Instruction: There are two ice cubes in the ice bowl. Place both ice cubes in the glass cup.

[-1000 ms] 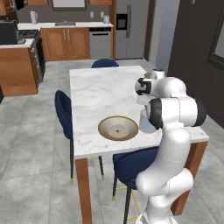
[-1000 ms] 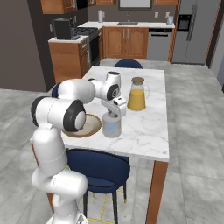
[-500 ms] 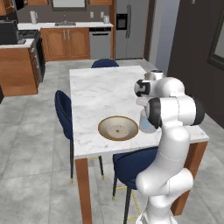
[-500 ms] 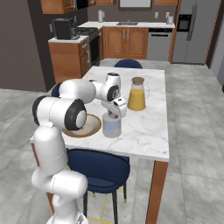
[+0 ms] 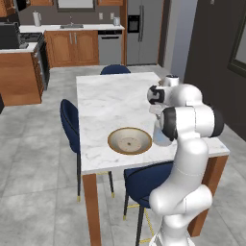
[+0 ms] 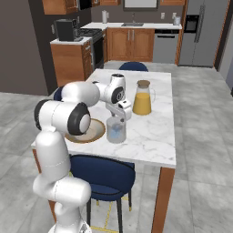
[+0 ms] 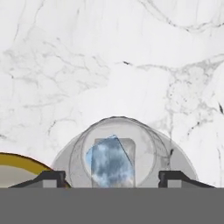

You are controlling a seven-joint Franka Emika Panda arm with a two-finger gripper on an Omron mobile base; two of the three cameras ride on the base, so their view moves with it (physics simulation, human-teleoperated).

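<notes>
The glass cup (image 6: 116,130) stands on the marble table just right of the ice bowl (image 6: 91,132). My gripper (image 6: 119,111) hangs straight above the cup, open, with nothing between its fingers. Looking down in the hand view, the gripper (image 7: 113,177) has its fingertips (image 7: 52,177) spread wide on either side of the cup (image 7: 151,144). A pale blue ice cube (image 7: 103,164) lies inside the cup against a greyish-white ice cube (image 7: 127,151). The bowl's gold rim (image 7: 17,159) shows at the lower left. From the left, the bowl (image 5: 129,141) shows a bare brownish inside, and my arm partly hides the cup (image 5: 160,138).
A lidded pitcher of orange juice (image 6: 142,98) stands on the table behind and to the right of the cup. Blue chairs sit at the near edge (image 6: 102,175), the far end (image 6: 134,66) and the left side (image 5: 69,120). The table's near edge runs close to the cup.
The gripper's fingers have spread open above the cup. The arm has hardly moved.
</notes>
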